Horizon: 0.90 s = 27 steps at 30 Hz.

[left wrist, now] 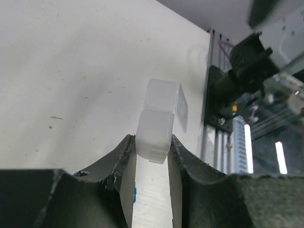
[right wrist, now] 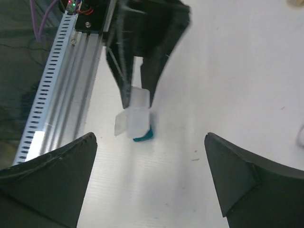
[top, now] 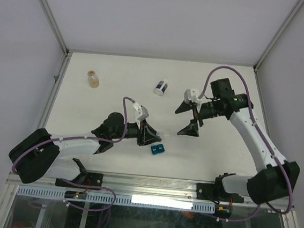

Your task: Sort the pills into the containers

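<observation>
My left gripper (top: 158,135) is shut on a tiny see-through container with a flip lid (left wrist: 159,124), held well above the table. The right wrist view shows the same container (right wrist: 136,115) between the left fingers (right wrist: 124,71). A second clear container with an orange blob of pills (top: 93,80) stands at the far left of the table. My right gripper (top: 188,120) is open and empty, hovering to the right of the left gripper and facing it; its fingers (right wrist: 57,180) stand wide apart. No pills show in the held container.
A small teal block (top: 157,149) lies on the table below the held container; it also shows in the right wrist view (right wrist: 145,136). A white jar with a dark-blue band (top: 161,87) stands at the back centre. The table's metal rail (top: 134,182) runs along the near edge.
</observation>
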{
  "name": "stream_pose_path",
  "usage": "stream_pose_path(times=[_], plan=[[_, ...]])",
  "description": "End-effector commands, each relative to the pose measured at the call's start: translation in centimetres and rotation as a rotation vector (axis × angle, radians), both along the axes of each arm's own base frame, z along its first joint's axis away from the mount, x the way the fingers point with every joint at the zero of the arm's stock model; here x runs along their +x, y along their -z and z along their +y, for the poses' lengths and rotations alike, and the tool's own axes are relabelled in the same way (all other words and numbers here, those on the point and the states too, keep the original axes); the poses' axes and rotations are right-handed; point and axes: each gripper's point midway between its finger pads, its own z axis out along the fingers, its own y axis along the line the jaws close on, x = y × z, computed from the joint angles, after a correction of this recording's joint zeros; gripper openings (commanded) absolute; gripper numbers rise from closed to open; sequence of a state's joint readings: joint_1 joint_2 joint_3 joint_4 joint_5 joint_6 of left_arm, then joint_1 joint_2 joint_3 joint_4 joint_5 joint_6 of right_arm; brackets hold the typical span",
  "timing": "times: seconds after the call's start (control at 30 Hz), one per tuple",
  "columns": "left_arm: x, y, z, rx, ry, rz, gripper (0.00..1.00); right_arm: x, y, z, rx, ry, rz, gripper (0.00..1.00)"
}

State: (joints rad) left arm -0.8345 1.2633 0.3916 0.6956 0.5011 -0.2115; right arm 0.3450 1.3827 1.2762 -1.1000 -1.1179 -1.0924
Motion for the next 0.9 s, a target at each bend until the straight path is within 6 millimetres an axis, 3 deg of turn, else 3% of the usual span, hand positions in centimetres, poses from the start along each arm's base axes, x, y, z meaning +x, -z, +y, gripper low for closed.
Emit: stream_pose_path(times=[0.0, 0.17, 0.3, 0.57, 0.87], plan=[[0.4, -4.2, -1.3, -0.149, 0.035, 0.400, 0.00, -0.5, -3.9, 1.6, 0.205, -0.141, -0.429, 0.99], [1.1, -3.9, -2.8, -0.137, 0.043, 0.654, 0.00, -0.2, -2.8, 1.0, 0.163, -0.115, -0.550, 0.97], [1.2, -3.8, -3.8, -0.132, 0.083, 0.771, 0.00, -1.2, -2.2, 1.0, 0.147, -0.146, -0.567, 0.95], [1.6, -3.7, -4.5, -0.148, 0.093, 0.818, 0.00, -2.8, 0.3, 0.1, 0.097, -0.146, -0.563, 0.94], [1.7, -4.0, -4.7, -0.147, 0.106, 0.814, 0.00, -2.1, 2.5, -0.3, 0.031, -0.097, -0.549, 0.95]])
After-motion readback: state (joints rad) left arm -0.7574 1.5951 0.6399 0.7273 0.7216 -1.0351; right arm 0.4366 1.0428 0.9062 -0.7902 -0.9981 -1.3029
